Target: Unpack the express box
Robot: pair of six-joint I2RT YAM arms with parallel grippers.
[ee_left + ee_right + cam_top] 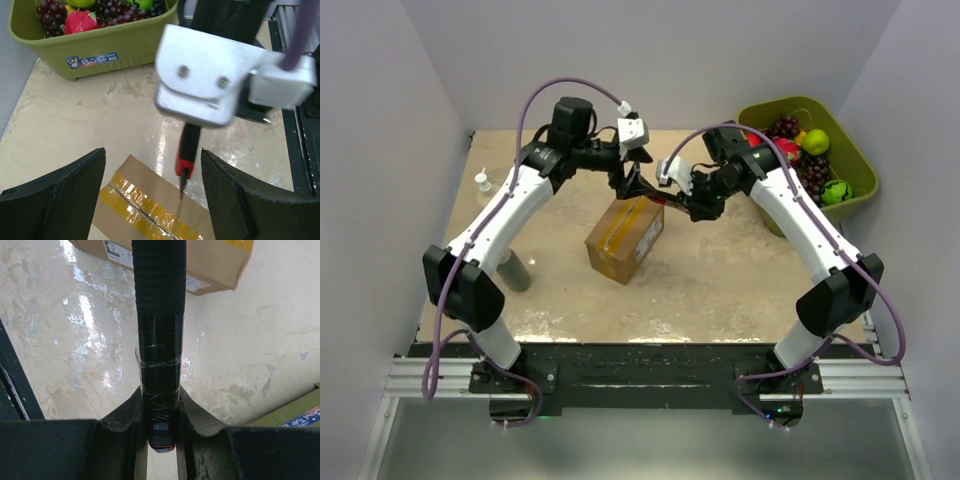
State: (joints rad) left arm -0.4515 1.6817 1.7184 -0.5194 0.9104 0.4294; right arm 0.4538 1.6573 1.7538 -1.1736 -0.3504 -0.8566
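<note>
From above, the express box [623, 240] sits on the middle of the table [720, 290], turned at an angle, its taped top facing up. Both arms reach in over its far end: the left gripper [632, 186] hangs above the far left corner, and the right gripper [688, 207] is just beside it on the right. A green tub [860, 165] of fruit stands at the far right corner, and a small spray bottle [482, 183] and a dark cylinder [513, 270] stand along the left side.

The left wrist camera shows its own fingers [60, 200] spread wide with a tool's thin end reaching in between them. Below the gap lies the box's top with its yellow tape [145, 212]. A red and black cutting tool [187, 147] comes down from the right arm's white camera housing [200, 80]. Its thin tip, seemingly a blade, is in the air well above the box, pointing towards the left gripper's fingers.

In the right wrist camera, the two fingers [127, 415] are clamped on the tool's black, tape-wrapped handle, which runs up the picture from the fingers, towards the lens. Beyond it the box shows a side wall bearing a white label [117, 250].
</note>
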